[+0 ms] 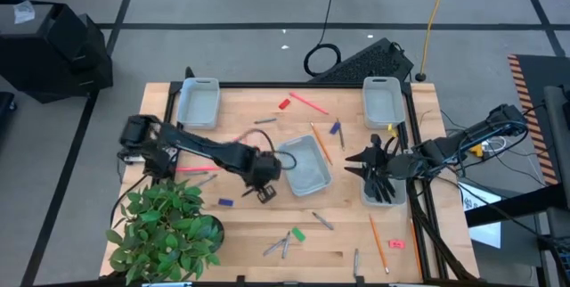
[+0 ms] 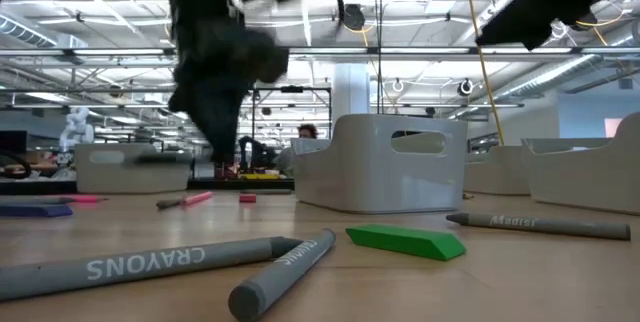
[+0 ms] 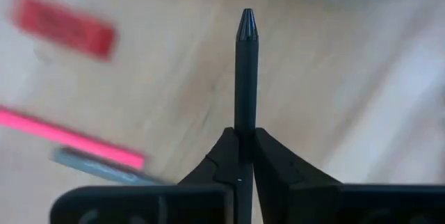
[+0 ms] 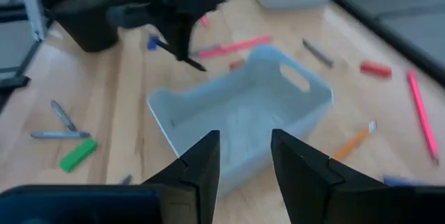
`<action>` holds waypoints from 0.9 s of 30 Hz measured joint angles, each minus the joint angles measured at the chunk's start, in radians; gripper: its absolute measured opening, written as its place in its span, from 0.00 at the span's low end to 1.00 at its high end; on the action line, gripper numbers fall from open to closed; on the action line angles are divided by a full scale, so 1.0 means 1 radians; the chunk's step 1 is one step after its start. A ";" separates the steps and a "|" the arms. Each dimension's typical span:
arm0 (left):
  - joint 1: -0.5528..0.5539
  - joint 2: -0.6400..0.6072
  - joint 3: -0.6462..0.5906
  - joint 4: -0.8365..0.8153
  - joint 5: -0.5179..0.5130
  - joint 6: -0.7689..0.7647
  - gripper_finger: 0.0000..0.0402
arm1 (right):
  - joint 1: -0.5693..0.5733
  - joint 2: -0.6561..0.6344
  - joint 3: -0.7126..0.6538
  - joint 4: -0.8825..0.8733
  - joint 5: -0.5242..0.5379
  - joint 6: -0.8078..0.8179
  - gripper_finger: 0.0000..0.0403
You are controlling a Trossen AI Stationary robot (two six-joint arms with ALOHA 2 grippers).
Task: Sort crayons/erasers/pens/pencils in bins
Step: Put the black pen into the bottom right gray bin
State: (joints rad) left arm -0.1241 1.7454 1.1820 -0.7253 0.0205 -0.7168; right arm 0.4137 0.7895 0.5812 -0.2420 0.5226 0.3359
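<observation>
My left gripper [image 1: 265,187] hangs over the table's middle, just left of the middle bin [image 1: 305,164], and is shut on a black pen [image 3: 246,64]. The right wrist view shows that pen [image 4: 193,60] sticking out to both sides of the left gripper. My right gripper [image 4: 243,161] stands open and holds nothing, at the right side of the middle bin [image 4: 236,123], beside the right-hand bin [image 1: 385,189] that holds black pens. Two grey crayons [image 2: 150,262] and a green eraser [image 2: 405,240] lie flat near the front edge. My left gripper pinches the black pen around its middle between its two fingers. The pen lies across the fingertips and sticks out to both sides of them, its pointed end [image 3: 247,22] free. It is held about level, lifted clear of the table.
Two more bins stand at the far left [image 1: 198,102] and far right [image 1: 383,100]. Pink pencils [image 1: 307,102] and orange pencils [image 1: 321,143], a red eraser [image 1: 284,104] and a blue eraser [image 1: 225,202] lie scattered. A potted plant [image 1: 165,229] fills the near left corner.
</observation>
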 joint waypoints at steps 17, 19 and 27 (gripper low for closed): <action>0.129 -0.272 0.002 0.609 -0.072 0.452 0.07 | -0.170 0.313 0.001 0.699 -0.190 -0.284 0.40; 0.143 -0.255 0.002 0.678 -0.067 0.511 0.08 | -0.216 0.341 0.001 0.740 -0.245 -0.280 0.44; 0.149 -0.223 0.002 0.822 -0.066 0.815 0.06 | -0.278 0.319 0.006 0.770 -0.363 -0.240 0.50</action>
State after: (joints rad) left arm 0.0246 1.5219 1.1835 0.0967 -0.0452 0.0983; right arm 0.1359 1.1088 0.5874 0.5280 0.1593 0.0959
